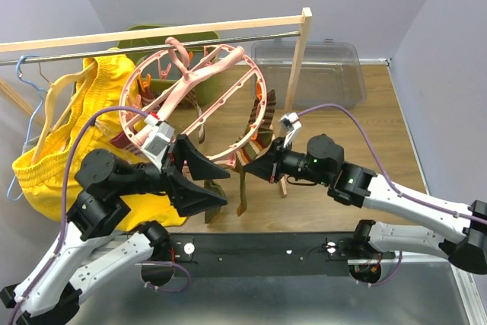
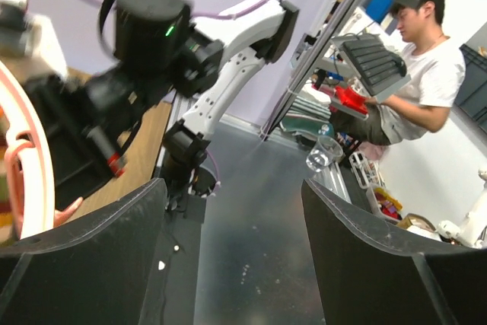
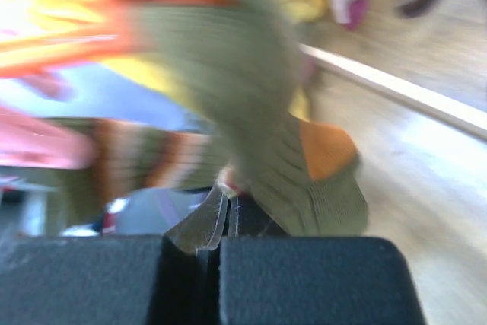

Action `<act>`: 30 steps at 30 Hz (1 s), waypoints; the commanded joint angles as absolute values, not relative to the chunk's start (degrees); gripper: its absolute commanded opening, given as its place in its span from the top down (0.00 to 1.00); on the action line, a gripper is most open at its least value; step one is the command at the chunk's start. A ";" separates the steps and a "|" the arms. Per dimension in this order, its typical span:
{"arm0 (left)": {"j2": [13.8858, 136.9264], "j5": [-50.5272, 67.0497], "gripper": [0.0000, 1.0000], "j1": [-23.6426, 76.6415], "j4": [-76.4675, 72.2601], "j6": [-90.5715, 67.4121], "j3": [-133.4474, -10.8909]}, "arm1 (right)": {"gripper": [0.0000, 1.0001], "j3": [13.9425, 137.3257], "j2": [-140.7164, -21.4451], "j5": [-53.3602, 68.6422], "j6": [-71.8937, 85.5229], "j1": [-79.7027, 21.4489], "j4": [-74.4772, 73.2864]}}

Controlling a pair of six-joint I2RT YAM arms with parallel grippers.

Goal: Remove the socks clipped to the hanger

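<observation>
While the pink round hanger (image 1: 213, 68) hangs tilted from the metal rod (image 1: 152, 33), my right end effector (image 3: 221, 222) sits at the ring's lower right edge with its fingers pressed together; the right wrist view is blurred, but a thin edge of the olive sock (image 3: 304, 157) with the orange patch seems to be pinched between them; that sock hangs just above the fingers, and a brown-green striped sock (image 3: 144, 161) lies to its left, beside a pink blur of the ring. My left end effector (image 1: 222, 186) is spread wide, just below the ring's lower left part; in the left wrist view the pink rim shows at the left edge, outside my fingers (image 2: 91, 256). Yellow shorts (image 1: 68, 142) hang on the rod left of the hanger; a clear plastic bin (image 1: 312, 66) stands at the far right of the wooden tabletop (image 1: 365, 135).
</observation>
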State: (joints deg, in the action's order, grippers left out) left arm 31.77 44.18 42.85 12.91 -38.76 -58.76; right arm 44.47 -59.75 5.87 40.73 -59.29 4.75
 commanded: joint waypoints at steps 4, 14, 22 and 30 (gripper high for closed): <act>33.49 42.10 0.19 42.98 15.64 -36.21 -60.21 | 0.99 55.89 -55.46 22.48 47.81 -59.85 -5.45; 32.25 38.58 0.17 42.98 19.50 -36.65 -59.68 | 0.99 60.29 -55.11 32.95 52.99 -59.85 1.73; 32.78 39.55 0.14 42.98 20.21 -35.68 -60.56 | 0.99 61.52 -54.76 40.95 56.33 -59.85 12.04; 33.23 41.13 0.14 42.98 19.34 -36.39 -61.17 | 0.99 61.52 -55.20 44.12 57.66 -59.85 15.39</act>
State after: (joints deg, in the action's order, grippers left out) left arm 32.99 39.79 42.85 19.03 -36.60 -59.53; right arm 59.92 -55.22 40.14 56.60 -59.33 12.01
